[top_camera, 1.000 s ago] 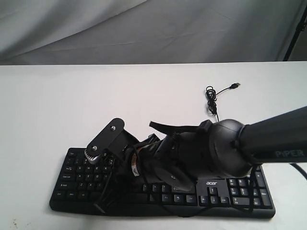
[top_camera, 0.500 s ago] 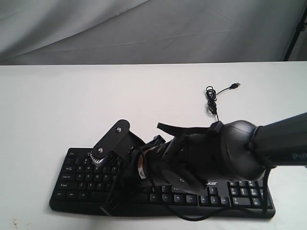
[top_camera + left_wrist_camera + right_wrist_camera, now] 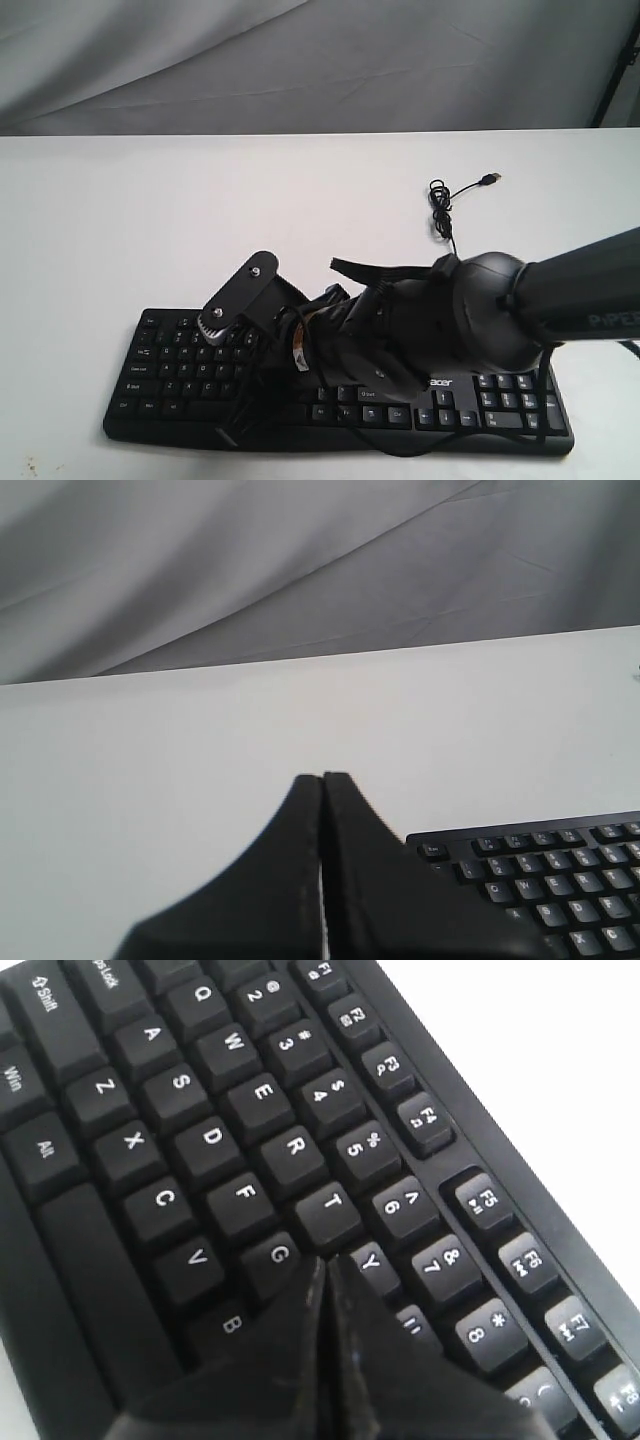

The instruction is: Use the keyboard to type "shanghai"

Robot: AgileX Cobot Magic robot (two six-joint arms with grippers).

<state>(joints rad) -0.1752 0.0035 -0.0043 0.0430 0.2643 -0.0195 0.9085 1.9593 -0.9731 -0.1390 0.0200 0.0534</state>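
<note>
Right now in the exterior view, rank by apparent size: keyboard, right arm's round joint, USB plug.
1. keyboard
2. right arm's round joint, likely nearer the camera, so it looks inflated
3. USB plug

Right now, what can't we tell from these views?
- Exterior view: the right arm covers the keyboard's middle keys.
- Right wrist view: the right gripper hides the key under its tip; contact unclear.
- Left wrist view: the frame edge cuts off most of the keyboard.
</note>
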